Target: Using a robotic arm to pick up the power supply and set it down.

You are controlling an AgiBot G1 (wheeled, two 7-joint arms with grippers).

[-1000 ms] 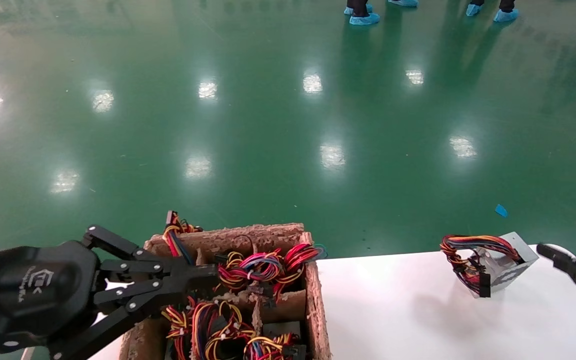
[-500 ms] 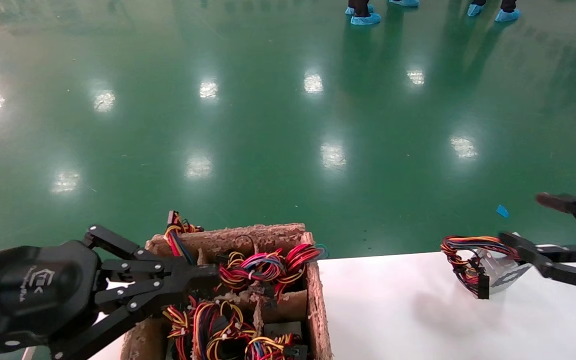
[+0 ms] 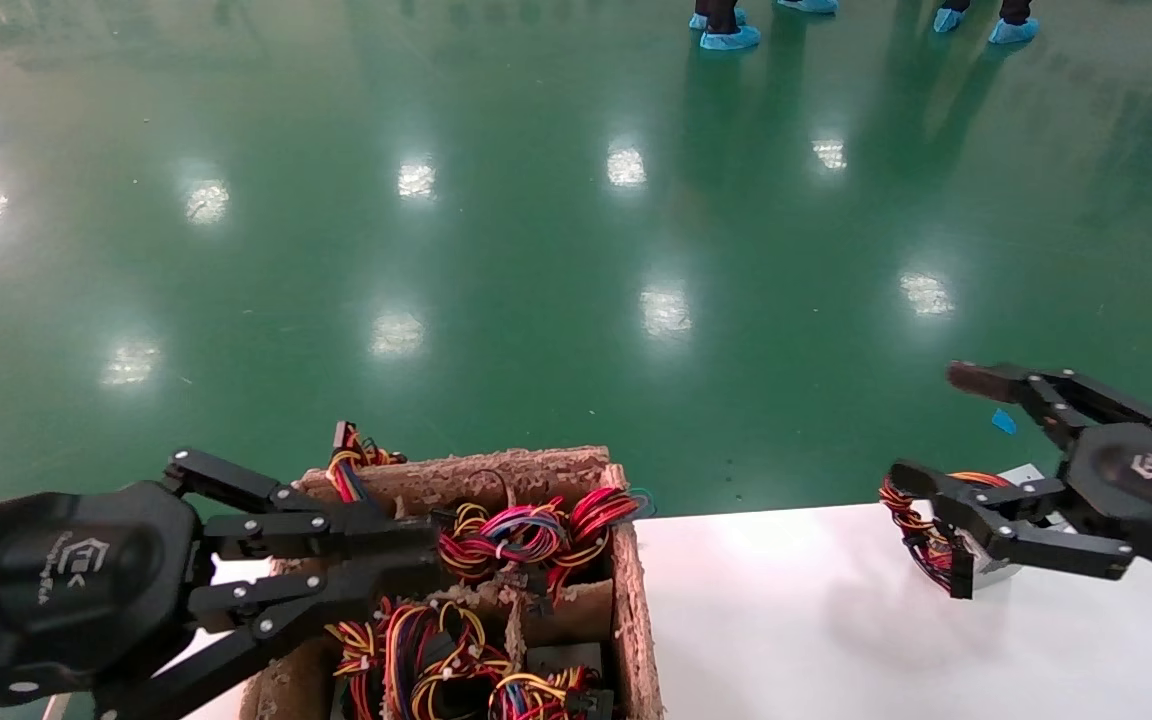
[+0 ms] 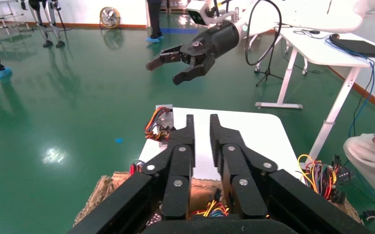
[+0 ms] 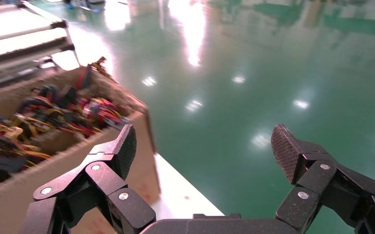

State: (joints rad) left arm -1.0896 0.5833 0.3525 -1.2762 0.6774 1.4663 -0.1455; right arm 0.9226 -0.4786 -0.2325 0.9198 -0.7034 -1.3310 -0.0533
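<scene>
Both end effectors, left (image 3: 411,550) and right (image 3: 936,425), are black, silver-screwed linkages with white logos.

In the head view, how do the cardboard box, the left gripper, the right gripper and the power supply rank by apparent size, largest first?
1. Cardboard box and left gripper: look alike; the gripper is nearer the camera, so unsure.
2. Right gripper, open.
3. Power supply on the white table, partly hidden.
</scene>
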